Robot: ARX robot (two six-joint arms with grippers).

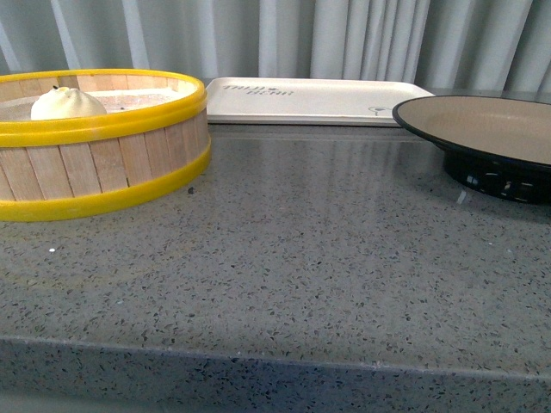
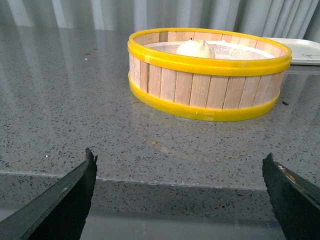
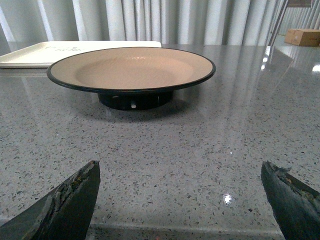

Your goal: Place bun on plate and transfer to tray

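Grey speckled stone counter (image 1: pixel 301 258) is filling the lower half of the front view, and no arm is showing there. In the left wrist view the left gripper (image 2: pixel 179 156) is hanging over the counter's near edge with its jaws spread wide, gripping nothing. The right gripper (image 3: pixel 180 164) is showing the same way in its own wrist view, spread wide and empty.

Further in, at the left edge of the front frame, a yellow-rimmed wooden steamer basket (image 1: pixel 103 163) is sitting on the counter. The bun (image 1: pixel 67 103) is resting inside it, upper left of frame, only its top peeking over the rim. At the right edge the plate (image 1: pixel 491 129) is standing on its black foot, empty and well apart from the basket. Furthest back, upper centre, the tray (image 1: pixel 310 101) is lying flat and bare in front of a grey curtain (image 1: pixel 362 34), its long axis running across the frame.

Key relation: the bun (image 2: pixel 196 48) is lying ahead of the left gripper, past the basket's near wall, so the left arm is looking nearer. The plate (image 3: pixel 132 70) is facing the right gripper. The bun is round, so there is no long axis to line up with. The reach is likely needing to come over the rim from above. Judging by this layout, nothing is done yet.
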